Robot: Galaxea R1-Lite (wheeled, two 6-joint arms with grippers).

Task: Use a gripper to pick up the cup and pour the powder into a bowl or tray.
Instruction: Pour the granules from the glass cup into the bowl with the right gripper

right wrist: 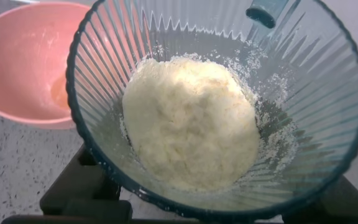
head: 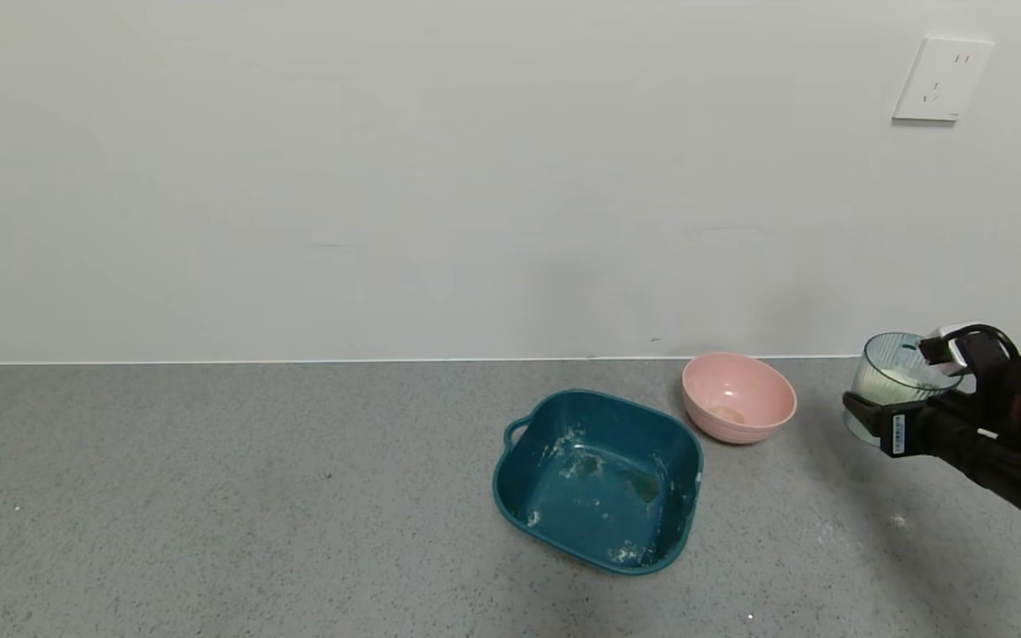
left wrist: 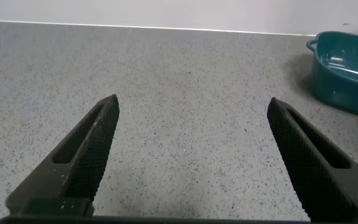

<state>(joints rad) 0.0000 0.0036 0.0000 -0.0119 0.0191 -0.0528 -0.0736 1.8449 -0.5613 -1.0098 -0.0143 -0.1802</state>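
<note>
The right gripper [head: 905,390] has its fingers [head: 874,415] clamped on the cup [head: 896,377], holding it upright above the grey bench [head: 209,496]. Between those fingers, inside the ribbed cup [right wrist: 216,106], the powder [right wrist: 191,130] sits in a clumpy white heap. The pink bowl [head: 738,396] stands on the bench near the fingertips, just beyond the cup's rim, with the teal tray [head: 599,478] touching or just beside the bowl, farther from the fingers. The left gripper [left wrist: 191,162] hovers well above bare bench, fingers [left wrist: 89,149] spread wide apart around nothing.
</note>
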